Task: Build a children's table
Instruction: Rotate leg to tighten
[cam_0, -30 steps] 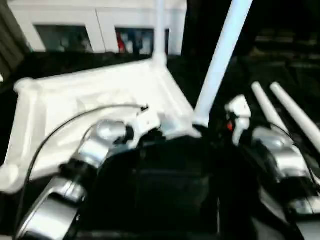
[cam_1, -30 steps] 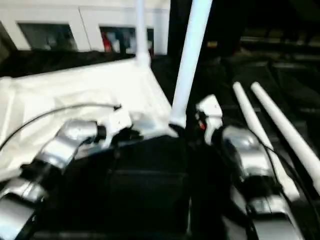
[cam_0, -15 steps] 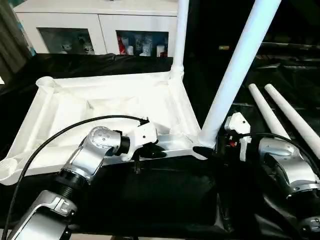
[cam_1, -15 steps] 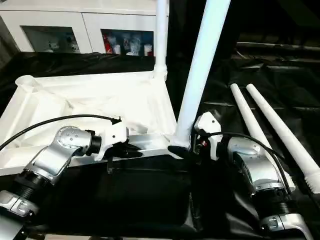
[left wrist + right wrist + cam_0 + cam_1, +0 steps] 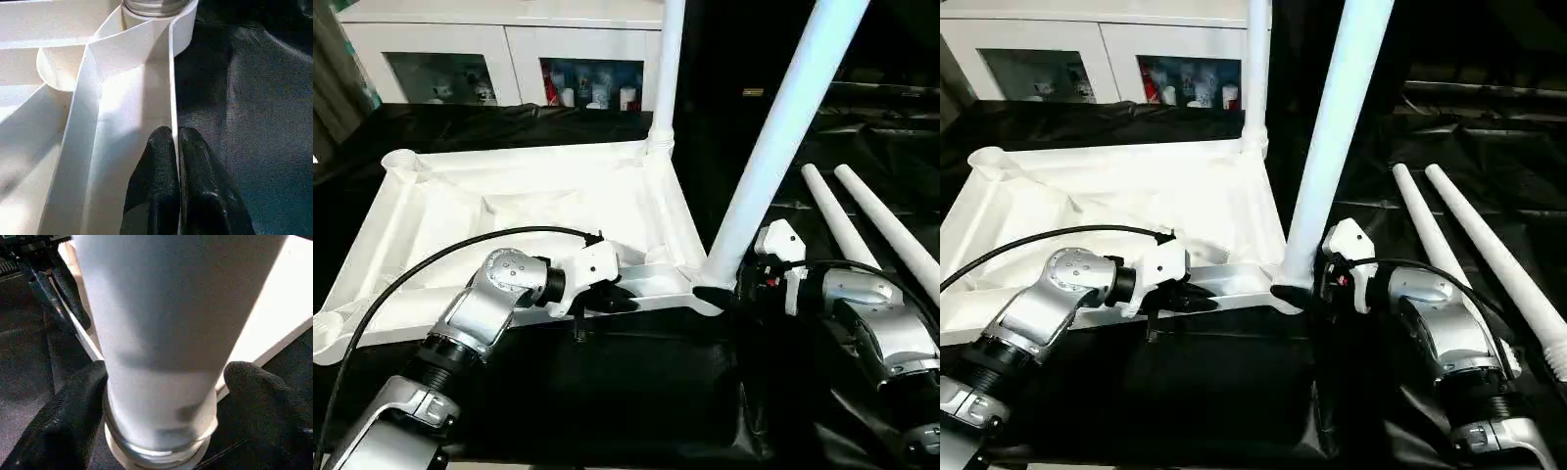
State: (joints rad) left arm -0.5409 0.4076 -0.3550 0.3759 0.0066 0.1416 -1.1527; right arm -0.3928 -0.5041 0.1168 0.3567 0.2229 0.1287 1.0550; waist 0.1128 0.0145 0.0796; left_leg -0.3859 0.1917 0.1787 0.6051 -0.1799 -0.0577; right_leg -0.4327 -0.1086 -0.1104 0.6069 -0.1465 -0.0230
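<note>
Left gripper (image 5: pixel 177 147) is closed, with its two black fingers pinched on the thin near rim of the white plastic rectangular children's table top (image 5: pixel 538 211), which lies upside down, ribbed side up, on the tabletop covered with black cloth (image 5: pixel 636 392). Right gripper (image 5: pixel 161 396) stands wide around the base of a long white tapered tube leg (image 5: pixel 773 147), one black finger (image 5: pixel 63 411) on each side of it; whether the fingers press on the tube I cannot tell. This leg stands in the near right corner socket and leans a little to the right. A second white leg (image 5: pixel 666 73) stands upright in the far right corner socket. Two more loose white legs (image 5: pixel 871 225) lie side by side on the black cloth, to the right of the right arm. Behind the tabletop stands a white cabinet with glass doors (image 5: pixel 509 49).
</note>
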